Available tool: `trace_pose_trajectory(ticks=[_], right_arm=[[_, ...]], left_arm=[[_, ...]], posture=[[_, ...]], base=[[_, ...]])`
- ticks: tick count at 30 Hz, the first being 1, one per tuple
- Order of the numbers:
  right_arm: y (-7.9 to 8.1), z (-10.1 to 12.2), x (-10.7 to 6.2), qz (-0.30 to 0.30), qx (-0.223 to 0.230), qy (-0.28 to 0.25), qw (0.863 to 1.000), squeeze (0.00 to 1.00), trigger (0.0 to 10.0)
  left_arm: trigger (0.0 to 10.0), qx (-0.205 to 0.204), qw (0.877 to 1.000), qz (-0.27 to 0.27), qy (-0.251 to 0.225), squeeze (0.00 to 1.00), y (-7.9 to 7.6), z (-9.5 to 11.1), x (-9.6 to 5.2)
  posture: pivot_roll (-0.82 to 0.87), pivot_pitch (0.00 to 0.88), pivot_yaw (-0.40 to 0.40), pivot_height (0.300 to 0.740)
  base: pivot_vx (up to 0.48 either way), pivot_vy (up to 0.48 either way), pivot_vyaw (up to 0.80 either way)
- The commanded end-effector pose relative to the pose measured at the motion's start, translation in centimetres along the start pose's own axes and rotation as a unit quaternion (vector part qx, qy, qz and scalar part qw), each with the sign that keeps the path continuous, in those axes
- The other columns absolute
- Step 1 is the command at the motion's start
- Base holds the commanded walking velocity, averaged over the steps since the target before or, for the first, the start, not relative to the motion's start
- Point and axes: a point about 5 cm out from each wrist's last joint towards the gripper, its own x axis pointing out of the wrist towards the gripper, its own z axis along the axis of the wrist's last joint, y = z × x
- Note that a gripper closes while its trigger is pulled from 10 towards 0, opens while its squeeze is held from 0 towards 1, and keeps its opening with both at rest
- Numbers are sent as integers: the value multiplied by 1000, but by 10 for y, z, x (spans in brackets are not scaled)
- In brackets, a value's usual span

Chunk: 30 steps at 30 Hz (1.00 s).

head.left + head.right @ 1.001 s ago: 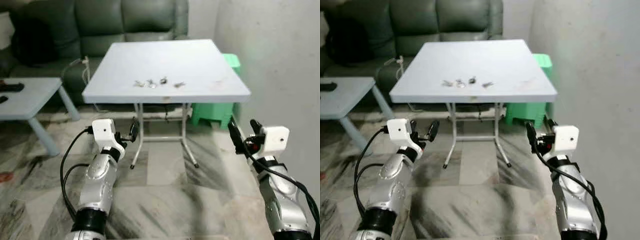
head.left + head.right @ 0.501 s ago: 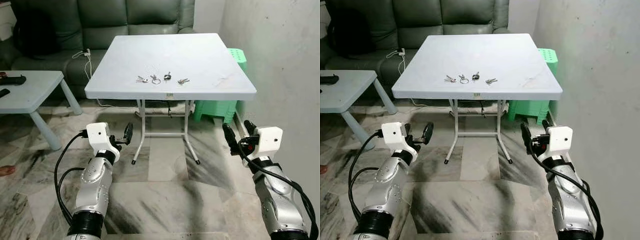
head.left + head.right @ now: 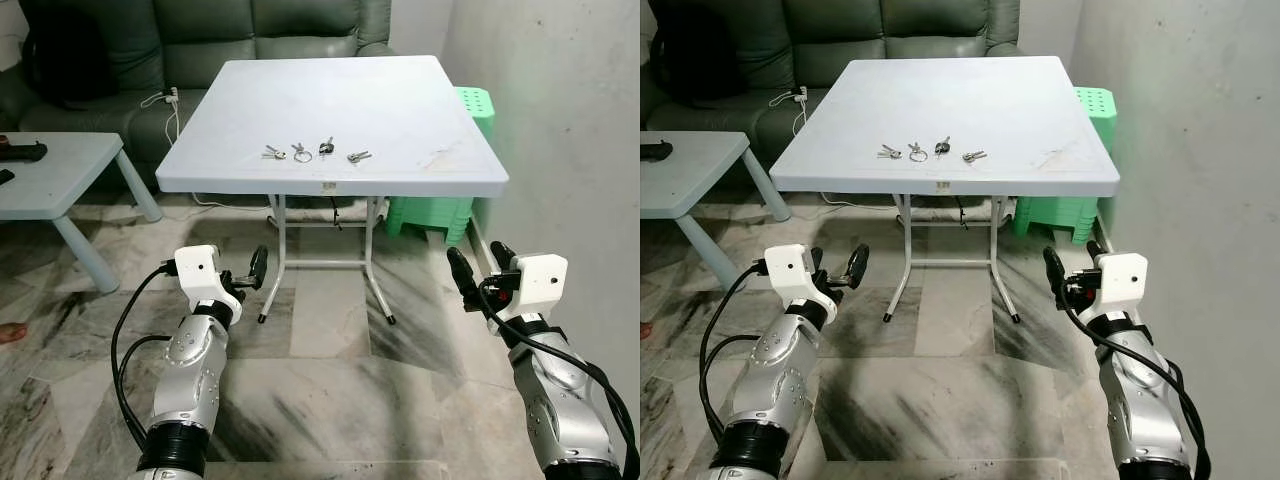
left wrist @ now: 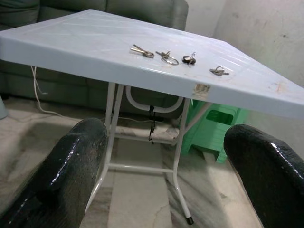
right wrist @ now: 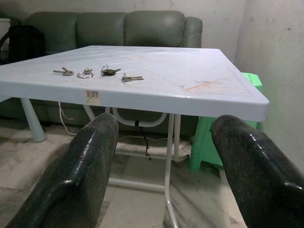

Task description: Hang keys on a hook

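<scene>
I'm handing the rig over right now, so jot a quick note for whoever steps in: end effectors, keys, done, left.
Left end effector: open, holding nothing, low in front of the table.
Right end effector: open, holding nothing, likewise short of the table.
Keys: four small sets in a row near the table's front edge, untouched.
Done: nothing picked up.
Left: close in, pick up keys, find the hook, not in view, and hang them.

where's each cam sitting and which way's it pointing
Eyes: on the head, looking forward and down at the table; both arms show, left gripper and right gripper open.
Left wrist: looks along its fingers up at the table edge.
Right wrist: the same between its fingers.
All views share the keys and green stool.
</scene>
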Motion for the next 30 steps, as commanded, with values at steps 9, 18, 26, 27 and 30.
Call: trace_pose_trajectory(ticks=[9,18,26,27,30], right_arm=[[-1,6,1,3,-4,-6,1000,0,10000],[-2,6,3,4,-4,-7,1000,0,10000],[-2,7,3,5,-5,-9,1000,0,10000],[-2,7,3,5,-5,-9,1000,0,10000],[-3,7,3,5,-5,-9,1000,0,10000]], left_arm=[[10000,8,1000,-3,-8,0,-1,6,3],[10000,7,1000,-2,-10,0,-1,7,4],[10000,9,1000,-5,-13,0,-2,8,5],[10000,9,1000,-5,-13,0,-2,8,5],[10000,8,1000,-5,-13,0,-3,7,6]], posture=[[-69,0,-6,740],[-69,0,-8,740],[-72,0,-9,740],[-73,0,-10,740],[-73,0,-10,740]], base=[[0,0,0],[0,0,0],[123,0,0],[266,0,0],[279,0,0]])
